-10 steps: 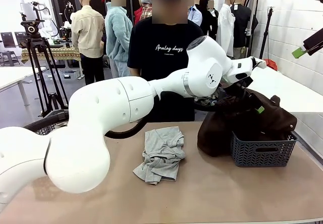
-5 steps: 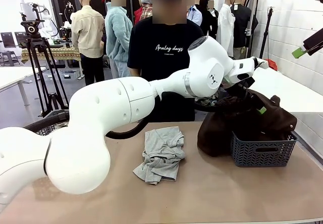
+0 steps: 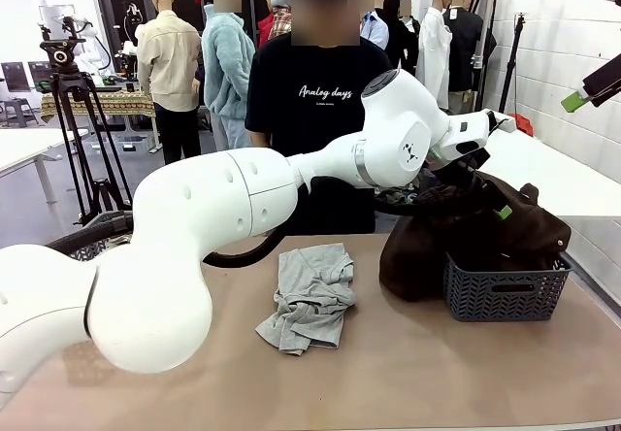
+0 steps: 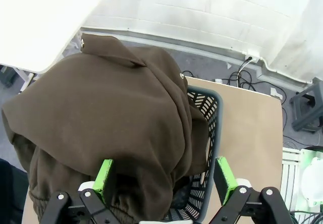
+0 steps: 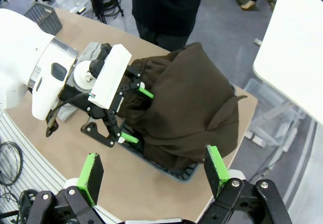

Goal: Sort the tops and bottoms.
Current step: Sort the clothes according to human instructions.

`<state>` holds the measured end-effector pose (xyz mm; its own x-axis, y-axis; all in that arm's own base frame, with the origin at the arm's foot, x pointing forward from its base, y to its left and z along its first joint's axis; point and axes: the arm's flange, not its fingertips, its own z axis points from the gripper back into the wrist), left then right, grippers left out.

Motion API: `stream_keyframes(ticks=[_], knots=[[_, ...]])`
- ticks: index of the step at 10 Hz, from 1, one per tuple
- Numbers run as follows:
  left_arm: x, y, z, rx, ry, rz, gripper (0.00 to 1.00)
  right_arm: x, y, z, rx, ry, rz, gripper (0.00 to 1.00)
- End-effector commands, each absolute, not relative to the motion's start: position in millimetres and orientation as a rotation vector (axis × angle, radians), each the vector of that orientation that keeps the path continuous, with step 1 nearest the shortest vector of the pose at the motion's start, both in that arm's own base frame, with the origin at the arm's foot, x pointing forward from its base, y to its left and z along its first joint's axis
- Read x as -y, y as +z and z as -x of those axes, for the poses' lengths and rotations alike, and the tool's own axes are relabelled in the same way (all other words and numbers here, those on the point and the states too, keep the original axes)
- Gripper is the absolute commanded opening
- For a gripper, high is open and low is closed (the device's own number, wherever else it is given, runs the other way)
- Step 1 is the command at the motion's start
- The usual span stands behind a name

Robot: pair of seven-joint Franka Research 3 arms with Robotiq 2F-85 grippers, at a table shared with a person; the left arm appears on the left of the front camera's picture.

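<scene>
The light grey T-shirt (image 3: 310, 297) lies crumpled on the middle of the table. At the right, the dark brown bottoms (image 3: 475, 232) are heaped over a grey mesh basket (image 3: 505, 295) and spill down its left side. My left gripper (image 3: 477, 190) hangs just above this heap, open, with one green pad over the brown cloth (image 4: 116, 113) and the other beyond the basket's rim. My right gripper (image 5: 153, 172) is open and empty high above the basket (image 5: 169, 167), looking down on the left gripper (image 5: 137, 115). The plain black bottoms are hidden.
A person in a black T-shirt (image 3: 315, 91) with white script stands at the far edge, behind my left arm (image 3: 243, 198). A second grey basket (image 5: 43, 14) sits at the table's far left corner. A white table (image 3: 553, 169) stands beyond the right side.
</scene>
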<state>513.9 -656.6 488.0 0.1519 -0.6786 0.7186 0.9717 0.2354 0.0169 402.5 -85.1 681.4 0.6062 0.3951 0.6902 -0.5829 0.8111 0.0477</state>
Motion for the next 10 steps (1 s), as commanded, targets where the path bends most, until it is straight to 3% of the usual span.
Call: stream_keyframes(ticks=[1, 10], knots=[[655.9, 488.9, -514.8, 0.697, -1.27, 0.516, 1.0, 84.1, 679.9, -402.6, 0.723, 0.574, -0.282, 1.0], [655.9, 488.9, -514.8, 0.697, -1.27, 0.516, 1.0, 84.1, 679.9, -402.6, 0.723, 0.574, -0.282, 1.0]])
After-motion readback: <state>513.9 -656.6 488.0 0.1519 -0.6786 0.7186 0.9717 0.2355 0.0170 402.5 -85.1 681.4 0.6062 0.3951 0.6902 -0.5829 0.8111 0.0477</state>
